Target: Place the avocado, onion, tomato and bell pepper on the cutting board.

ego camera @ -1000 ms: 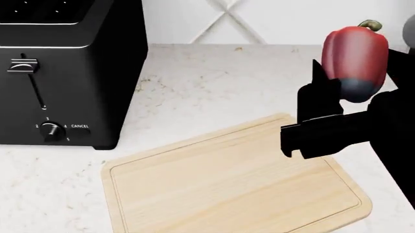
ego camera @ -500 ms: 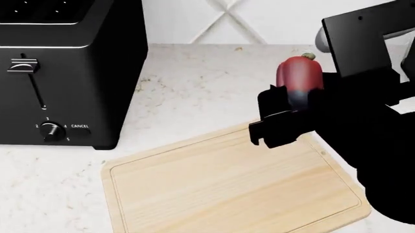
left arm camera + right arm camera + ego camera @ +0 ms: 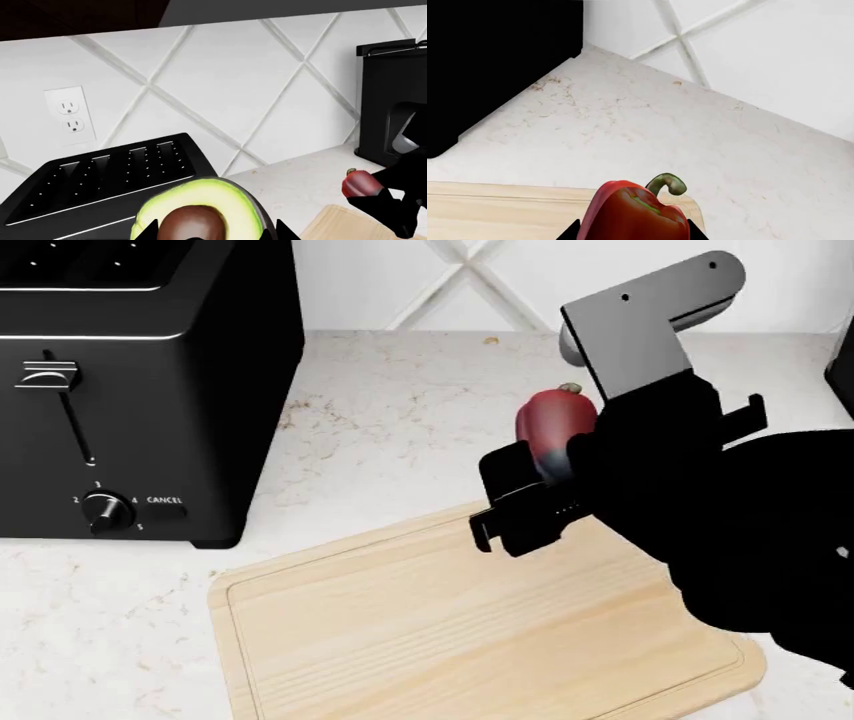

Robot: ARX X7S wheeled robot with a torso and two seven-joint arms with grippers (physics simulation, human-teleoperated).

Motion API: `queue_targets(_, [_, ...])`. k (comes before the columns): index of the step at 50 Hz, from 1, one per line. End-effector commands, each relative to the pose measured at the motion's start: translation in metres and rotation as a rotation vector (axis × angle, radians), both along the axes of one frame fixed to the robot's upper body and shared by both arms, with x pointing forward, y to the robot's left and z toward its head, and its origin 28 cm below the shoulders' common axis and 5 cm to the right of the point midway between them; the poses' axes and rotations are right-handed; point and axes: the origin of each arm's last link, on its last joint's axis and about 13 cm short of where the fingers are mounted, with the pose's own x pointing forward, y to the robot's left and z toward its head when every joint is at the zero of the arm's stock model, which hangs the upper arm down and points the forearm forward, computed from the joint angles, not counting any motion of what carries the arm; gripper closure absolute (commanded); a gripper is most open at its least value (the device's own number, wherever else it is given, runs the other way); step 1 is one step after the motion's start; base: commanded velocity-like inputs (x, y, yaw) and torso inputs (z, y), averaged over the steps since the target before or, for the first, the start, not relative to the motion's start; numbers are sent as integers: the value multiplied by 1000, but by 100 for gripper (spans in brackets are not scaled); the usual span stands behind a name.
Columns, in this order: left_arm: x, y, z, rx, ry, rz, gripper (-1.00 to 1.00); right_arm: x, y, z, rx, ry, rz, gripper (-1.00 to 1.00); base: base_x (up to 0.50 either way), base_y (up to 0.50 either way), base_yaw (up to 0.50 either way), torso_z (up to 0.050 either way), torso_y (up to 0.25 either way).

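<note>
Right claw [image 3: 523, 502] clamped on pepper [image 3: 555, 430], stem up, held above far edge of board [image 3: 454, 630], clear of worktop [image 3: 387, 430]. Left claw [image 3: 210, 235] grips avocado [image 3: 200, 212], cut face showing, near toaster [image 3: 93, 185].

Between the left gripper's [image 3: 210, 231] dark jaws sits the avocado [image 3: 199, 212], cut face and brown pit showing. Beyond the jaws stands a black toaster [image 3: 107, 182] under a tiled wall with an outlet [image 3: 69, 116]. Off to one side, the right gripper [image 3: 390, 200] grips the bell pepper [image 3: 360, 183] above the cutting board [image 3: 347, 225].
</note>
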Motion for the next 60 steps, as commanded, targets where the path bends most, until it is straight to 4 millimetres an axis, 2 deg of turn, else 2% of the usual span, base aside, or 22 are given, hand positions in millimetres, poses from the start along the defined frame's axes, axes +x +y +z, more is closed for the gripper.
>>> queue_targets(1, [-2, -1, 4, -24, -56, -21, 100, 11, 15, 4, 2, -29, 81, 100, 0, 0, 0, 0, 0])
queue_targets(15, [-2, -1, 4, -25, -56, -22, 100, 23, 16, -6, -31, -19, 56, 100, 0, 0, 0, 0, 0])
queue_targets(16, [-1, 0, 3, -30, -56, -20, 100, 35, 17, -22, -44, 10, 33, 100, 0, 0, 0, 0, 0])
queue_targets(17, [-1, 0, 2, -30, -56, -20, 100, 36, 17, -22, -45, 11, 31, 100, 0, 0, 0, 0, 0])
queue_targets(28, [-2, 0, 3, -29, -60, -17, 100, 36, 15, -30, -40, 28, 23, 100, 0, 0, 0, 0, 0])
queue_targets(43, [-4, 1, 3, -32, -62, -14, 100, 36, 14, -31, -41, 22, 3, 100, 0, 0, 0, 0, 1])
queue_targets(44, [-3, 1, 4, -32, -62, -13, 100, 35, 13, -29, -43, 18, 3, -100, 0, 0, 0, 0, 0])
queue_targets(54, [-3, 1, 5, -28, -62, -16, 100, 22, 9, -12, -51, -28, 3, -100, 0, 0, 0, 1, 0])
queue_targets(60, [0, -2, 2, -18, -48, -26, 100, 5, 8, 9, -41, -103, 11, -100, 0, 0, 0, 0, 0])
